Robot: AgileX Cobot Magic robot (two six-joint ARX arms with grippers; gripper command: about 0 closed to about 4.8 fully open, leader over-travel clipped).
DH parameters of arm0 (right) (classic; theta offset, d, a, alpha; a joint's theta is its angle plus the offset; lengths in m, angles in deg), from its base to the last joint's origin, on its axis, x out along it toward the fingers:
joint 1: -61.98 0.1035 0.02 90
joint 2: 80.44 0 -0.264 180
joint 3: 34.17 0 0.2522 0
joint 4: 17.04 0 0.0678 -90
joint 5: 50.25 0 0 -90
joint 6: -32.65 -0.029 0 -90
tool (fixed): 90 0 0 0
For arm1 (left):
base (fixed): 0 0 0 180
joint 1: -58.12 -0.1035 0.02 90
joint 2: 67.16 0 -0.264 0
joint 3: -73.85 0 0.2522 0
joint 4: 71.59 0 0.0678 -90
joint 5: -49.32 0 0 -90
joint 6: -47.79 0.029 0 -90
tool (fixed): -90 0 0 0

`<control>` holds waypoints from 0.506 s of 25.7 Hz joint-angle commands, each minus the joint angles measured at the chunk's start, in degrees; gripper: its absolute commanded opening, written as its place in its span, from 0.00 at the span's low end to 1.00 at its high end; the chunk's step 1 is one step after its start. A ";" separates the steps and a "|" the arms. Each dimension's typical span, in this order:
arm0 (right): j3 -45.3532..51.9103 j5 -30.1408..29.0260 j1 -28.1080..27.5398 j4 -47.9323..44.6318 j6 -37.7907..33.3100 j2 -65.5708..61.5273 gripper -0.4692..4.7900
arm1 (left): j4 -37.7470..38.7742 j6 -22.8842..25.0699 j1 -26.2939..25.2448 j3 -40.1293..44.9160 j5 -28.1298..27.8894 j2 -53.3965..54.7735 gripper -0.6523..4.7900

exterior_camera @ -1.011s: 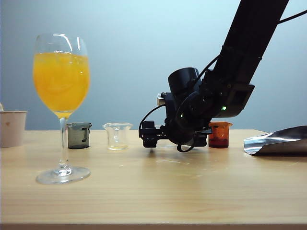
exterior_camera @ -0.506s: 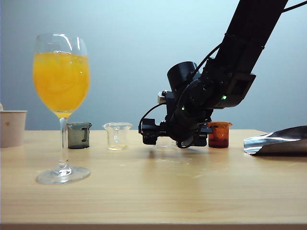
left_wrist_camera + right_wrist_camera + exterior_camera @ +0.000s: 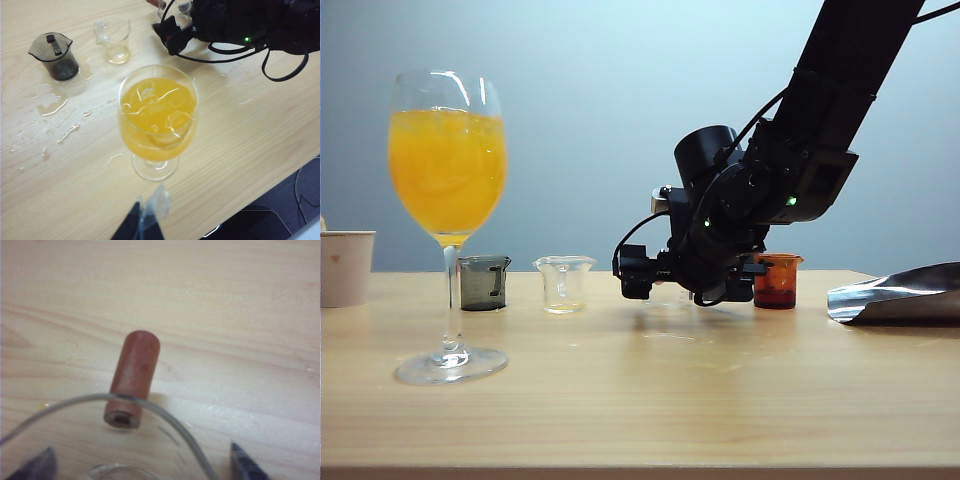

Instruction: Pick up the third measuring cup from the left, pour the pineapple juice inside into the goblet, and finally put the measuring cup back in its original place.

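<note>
My right end effector (image 3: 140, 462) is spread as wide as it goes, its fingertips (image 3: 35, 465) either side of the third measuring cup (image 3: 107, 440) and gripping nothing: the cup's clear rim curves between them and the reddish-brown stub handle (image 3: 132, 377) points away over the bench (image 3: 200, 300). Compared with a second ago my right fingertips have barely moved, and from the side the right end effector (image 3: 635, 275) still sits low, between the flared clear cup (image 3: 563, 283) and the amber cup (image 3: 777, 280). The goblet (image 3: 448, 215) stands well to the left of that row, its bowl mostly full of orange-yellow drink. So I judge the pouring done and the cup set back down; what's next is closing my fingertips on it again. My left end effector (image 3: 142, 227) hangs just this side of the goblet's foot, tips close together, though I can't tell if it's fully closed; it holds nothing.
</note>
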 commanded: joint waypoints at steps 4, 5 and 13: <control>-0.11 -3.10 0.28 1.25 0.02 0.85 0.83 | -0.44 -0.20 0.02 -0.28 0.04 -0.11 0.11; -0.09 -3.41 0.28 1.90 -0.13 0.85 0.87 | -0.44 -0.20 0.02 -0.28 0.04 -0.11 0.11; 0.02 -4.55 0.28 1.79 -0.17 0.87 1.00 | -0.44 -0.20 0.02 -0.28 0.04 -0.11 0.11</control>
